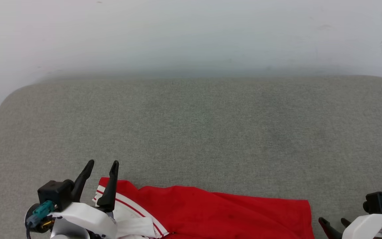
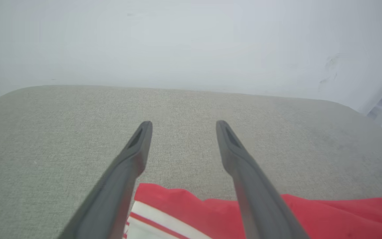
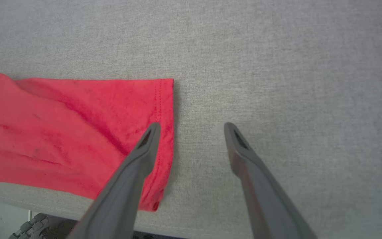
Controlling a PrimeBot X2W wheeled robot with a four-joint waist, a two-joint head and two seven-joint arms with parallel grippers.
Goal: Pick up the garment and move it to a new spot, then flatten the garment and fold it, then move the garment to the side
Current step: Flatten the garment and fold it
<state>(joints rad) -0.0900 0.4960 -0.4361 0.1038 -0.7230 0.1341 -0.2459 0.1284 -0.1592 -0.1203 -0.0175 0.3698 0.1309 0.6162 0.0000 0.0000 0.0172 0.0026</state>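
Down at the near edge of the gray fabric-covered counter point(image 1: 191, 132), the garment point(image 1: 217, 212) lies in a loose, wrinkled strip that runs from the robot's left toward its right. Most of what shows is plain red cloth. At its left end a white sleeve point(image 1: 134, 215) with red-and-white striped trim is folded over. Any lettering on the chest cannot be made out.

The left gripper point(image 1: 102, 163) sits at the garment's left end with its jaws wide apart and nothing between them. In the head view, one dark finger crosses in front of the sleeve trim and the other stands over bare counter. In the left wrist view the left gripper point(image 2: 183, 124) points toward the far side of the counter. The red cloth point(image 2: 184, 205) and striped sleeve point(image 2: 158, 215) lie low between and under the finger bases.

The right gripper point(image 1: 333, 223) is at the lower right corner of the head view, just beside the garment's right end. In the right wrist view its jaws are also spread wide and hold nothing point(image 3: 191, 126). One finger lies over the stitched hem point(image 3: 166, 109) of the red cloth point(image 3: 61, 132), and the other is over bare gray fabric. Whether that finger touches the cloth cannot be told.

A pale wall point(image 1: 191, 33) rises behind the counter.
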